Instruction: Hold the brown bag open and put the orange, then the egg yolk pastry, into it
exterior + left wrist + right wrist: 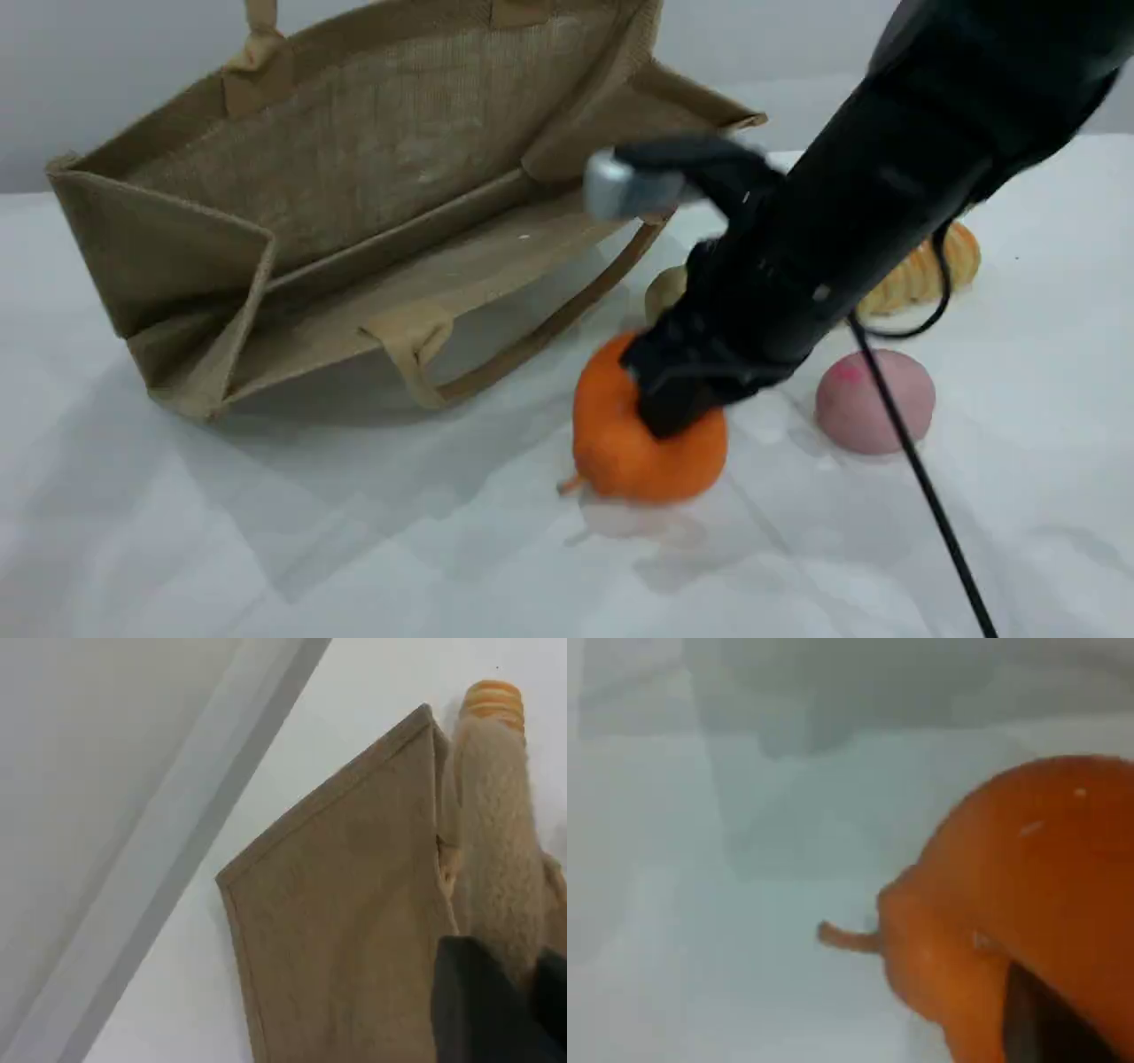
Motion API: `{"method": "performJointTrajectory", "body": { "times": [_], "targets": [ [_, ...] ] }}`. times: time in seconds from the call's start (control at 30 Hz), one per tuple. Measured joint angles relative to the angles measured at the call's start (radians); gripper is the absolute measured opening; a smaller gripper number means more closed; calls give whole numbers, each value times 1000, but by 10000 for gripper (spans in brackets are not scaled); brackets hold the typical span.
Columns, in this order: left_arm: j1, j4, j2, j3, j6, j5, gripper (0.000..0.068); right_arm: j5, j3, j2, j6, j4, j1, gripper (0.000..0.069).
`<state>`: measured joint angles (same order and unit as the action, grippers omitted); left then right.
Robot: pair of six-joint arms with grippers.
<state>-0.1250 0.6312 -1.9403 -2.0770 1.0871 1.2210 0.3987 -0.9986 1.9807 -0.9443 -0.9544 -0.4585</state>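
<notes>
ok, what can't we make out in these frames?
- egg yolk pastry: scene view, mostly behind the right arm.
- right gripper grip on the orange: blurred in scene view, cut off in right wrist view.
- brown bag, far handle: cut by scene view's top edge.

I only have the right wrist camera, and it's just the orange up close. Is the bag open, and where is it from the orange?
Observer: In the scene view the brown bag is tipped toward the camera with its mouth wide open, up and left of the orange.
Operator: What's holding it open?
Observer: The left wrist view shows the left gripper shut on the bag's upper handle.
Operator: And where's the pastry?
Observer: The egg yolk pastry sits on the table just behind the orange, partly hidden by the right arm.
</notes>
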Motion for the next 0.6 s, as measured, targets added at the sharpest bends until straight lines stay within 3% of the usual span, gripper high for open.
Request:
{"method": "performJointTrajectory", "body": {
  "times": [0.33, 0.6],
  "targets": [
    [0, 0, 0, 0, 0, 0, 91, 12, 28, -296, 24, 37, 0, 28],
    [-18, 43, 0, 0, -2, 1, 91, 35, -95, -291, 19, -8, -2, 28]
  ]
}}
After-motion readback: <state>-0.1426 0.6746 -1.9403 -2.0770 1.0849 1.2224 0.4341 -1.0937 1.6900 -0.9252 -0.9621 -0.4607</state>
